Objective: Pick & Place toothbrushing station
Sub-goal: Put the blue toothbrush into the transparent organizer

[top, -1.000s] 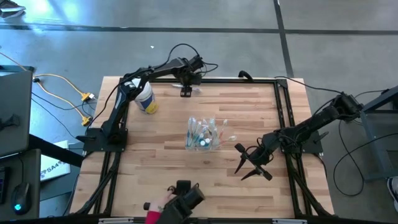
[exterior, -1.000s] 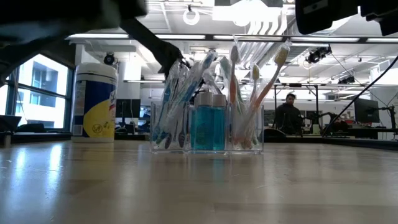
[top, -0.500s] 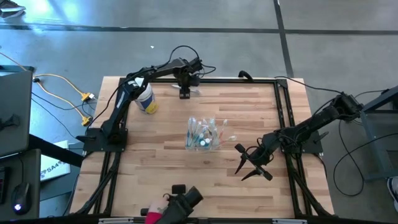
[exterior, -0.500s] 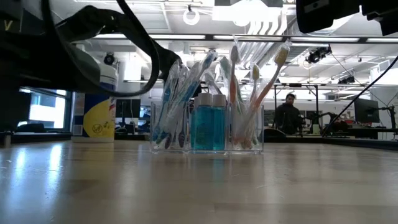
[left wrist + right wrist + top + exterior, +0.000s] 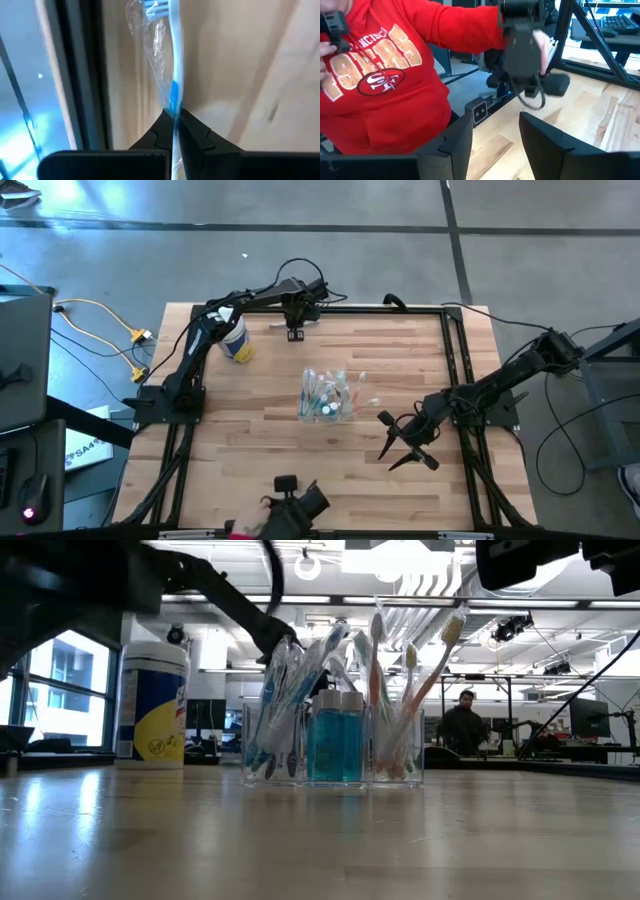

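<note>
The toothbrushing station (image 5: 328, 395) is a clear cup holding several pastel toothbrushes and white-capped blue tubes. It stands upright on its base at the table's middle, also seen in the low view (image 5: 335, 730). At the far edge, my left gripper (image 5: 294, 332) points down and is shut on a blue-and-white toothbrush (image 5: 173, 60). This toothbrush is in a clear wrapper and lies on the wood beside the dark frame rail. My right gripper (image 5: 400, 445) waits open at the right, touching nothing. My left gripper (image 5: 176, 117) pinches the wrapped toothbrush's handle at its blue part (image 5: 173, 102) between the two fingertips. The fingers come steeply from above and lie across the handle. The toothbrush lies flat on the table, its far part running on past the fingers with the wrapper loose around it.
A white-lidded canister with a yellow label (image 5: 235, 338) stands at the far left, close to my left arm. A person in a red sweater (image 5: 380, 75) stands at the near edge, holding a dark device (image 5: 295, 505) over it. A dark frame rail (image 5: 82, 75) runs along the far edge.
My left gripper has sunk toward the table at the far edge, tipped more steeply downward, and shut on the wrapped toothbrush. The person's dark device at the near edge has shifted a little.
</note>
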You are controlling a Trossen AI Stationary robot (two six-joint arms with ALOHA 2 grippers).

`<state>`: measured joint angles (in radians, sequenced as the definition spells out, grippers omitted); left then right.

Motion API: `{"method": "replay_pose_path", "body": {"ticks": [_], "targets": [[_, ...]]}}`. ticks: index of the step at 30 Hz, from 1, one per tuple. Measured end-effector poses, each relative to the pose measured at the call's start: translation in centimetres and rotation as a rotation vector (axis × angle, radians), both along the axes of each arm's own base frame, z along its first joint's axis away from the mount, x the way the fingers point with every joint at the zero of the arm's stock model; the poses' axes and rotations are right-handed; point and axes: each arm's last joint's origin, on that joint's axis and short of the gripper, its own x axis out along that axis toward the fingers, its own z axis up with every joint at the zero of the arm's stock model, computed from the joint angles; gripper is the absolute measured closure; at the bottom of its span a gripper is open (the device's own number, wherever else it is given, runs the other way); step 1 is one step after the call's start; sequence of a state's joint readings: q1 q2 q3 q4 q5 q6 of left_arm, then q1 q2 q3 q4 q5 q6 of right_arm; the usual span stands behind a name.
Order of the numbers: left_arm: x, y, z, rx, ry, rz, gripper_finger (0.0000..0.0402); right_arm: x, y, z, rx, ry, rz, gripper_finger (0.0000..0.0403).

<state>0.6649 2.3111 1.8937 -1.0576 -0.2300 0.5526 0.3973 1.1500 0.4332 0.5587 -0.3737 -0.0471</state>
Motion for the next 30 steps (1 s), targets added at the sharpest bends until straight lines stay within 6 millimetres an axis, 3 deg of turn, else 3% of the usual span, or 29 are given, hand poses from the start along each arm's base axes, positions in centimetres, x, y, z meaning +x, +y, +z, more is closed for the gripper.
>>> {"method": "replay_pose_path", "body": {"ticks": [4, 9, 13, 17, 22, 30], "targets": [[0.0, 0.0, 1.9, 0.001, -0.028, 0.015, 0.0398, -0.1, 0.2, 0.1, 0.005, -0.006, 0.009, 0.0247], [-0.2, -0.2, 7.5, 0.079, -0.133, 0.059, 0.0399, -0.3, 0.6, 0.1, 0.007, -0.012, 0.03, 0.0247], [0.4, -1.0, 10.4, 0.125, -0.189, 0.064, 0.04, -0.4, 0.9, 0.1, 0.007, -0.013, 0.042, 0.0247], [0.7, -2.7, 15.4, 0.259, -0.219, 0.046, 0.04, -0.6, 1.2, 0.2, 0.01, -0.019, 0.059, 0.0247], [1.1, -6.0, 19.7, 0.419, -0.236, 0.003, 0.04, -0.8, 1.6, 0.2, 0.005, -0.023, 0.08, 0.0247], [-2.7, -12.8, 27.5, 0.489, -0.445, 0.022, 0.04, -1.1, 2.1, 0.3, 0.033, -0.015, 0.12, 0.0247]]}}
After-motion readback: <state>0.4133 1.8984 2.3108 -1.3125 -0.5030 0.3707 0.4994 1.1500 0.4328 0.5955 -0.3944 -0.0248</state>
